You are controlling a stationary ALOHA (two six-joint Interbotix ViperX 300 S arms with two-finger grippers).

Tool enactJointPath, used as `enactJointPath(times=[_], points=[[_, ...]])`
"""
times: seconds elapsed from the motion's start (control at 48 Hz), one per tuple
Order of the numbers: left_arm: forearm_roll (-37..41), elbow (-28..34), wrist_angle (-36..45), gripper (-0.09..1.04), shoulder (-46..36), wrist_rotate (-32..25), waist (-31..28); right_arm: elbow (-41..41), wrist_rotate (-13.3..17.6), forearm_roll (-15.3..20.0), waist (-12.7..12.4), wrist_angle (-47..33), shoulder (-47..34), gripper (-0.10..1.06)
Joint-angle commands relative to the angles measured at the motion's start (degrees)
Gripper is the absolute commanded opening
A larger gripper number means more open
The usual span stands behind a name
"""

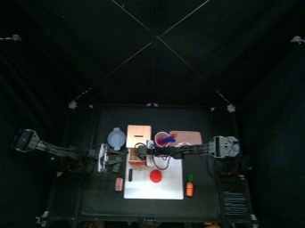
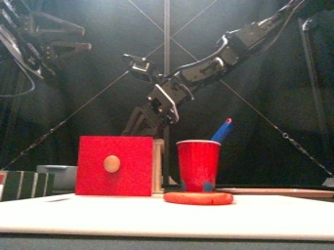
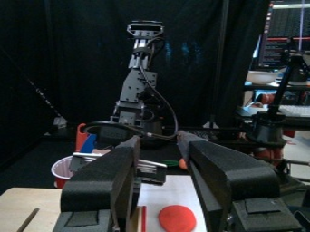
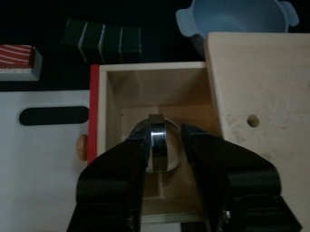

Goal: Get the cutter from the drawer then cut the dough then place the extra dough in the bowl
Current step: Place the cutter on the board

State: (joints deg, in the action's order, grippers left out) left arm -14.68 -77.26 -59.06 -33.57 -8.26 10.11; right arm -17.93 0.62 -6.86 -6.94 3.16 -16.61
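Backdrop: black curtains (image 1: 152,53) all round and a small black table (image 1: 89,200), with everything crowded into the lower middle of the top shot.
Step in hand: fetching the cutter out of the drawer, I reckon. The dough's uncut, so it's early days.
Right claw (image 4: 165,136): hangs over the open drawer (image 4: 151,91) in the middle of its own wrist shot, jaws pinched in on either side of the shiny cutter (image 4: 162,149). Looks to me like it's got it gripped, though I can't say how firmly.
Cutter: between those jaws, above the drawer floor, dead centre of the right wrist frame.
Left claw (image 3: 160,154): released, jaws wide apart, parked at the left of the top shot near the board's left edge.
Dough (image 2: 198,197): flat red disc on the white board (image 2: 167,220), lower centre of the front shot, in front of the red cup (image 2: 198,161).
Bowl (image 4: 237,18): upper right corner of the right wrist frame, just beside the wooden box (image 4: 260,82).
How I'd do it: lift straight up so the cutter clears the drawer walls and the box, with no swinging sideways until it's out. Then carry it level over the dough, since a tilted ring would cut lopsided.
Watch for: thin metal slipping in the jaws, and the cup sitting close to the path.
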Motion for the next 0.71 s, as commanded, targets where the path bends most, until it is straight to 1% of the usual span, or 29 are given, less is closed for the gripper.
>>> enactJointPath(times=[0.021, 0.125, 0.396, 0.708], points=[[-0.26, 0.62, -0.44, 0.79, 0.0, 0.0, -0.18, 0.62, 0.18, -0.09, -0.09, 0.7, 0.53, 0.49], [-0.35, 0.53, -0.44, 0.79, 0.0, 0.0, -0.18, 0.62, 0.09, -0.09, 0.26, 0.79, 0.79, 0.44], [-2.64, 0.0, -0.44, 0.79, 0.0, 0.0, -0.18, 0.79, 0.18, -0.09, 0.88, 1.41, 1.05, 0.44], [-3.08, -0.09, -0.44, 0.79, 0.09, 0.0, -0.18, 1.49, 0.09, -0.09, 2.9, 1.41, 3.78, 0.44]])
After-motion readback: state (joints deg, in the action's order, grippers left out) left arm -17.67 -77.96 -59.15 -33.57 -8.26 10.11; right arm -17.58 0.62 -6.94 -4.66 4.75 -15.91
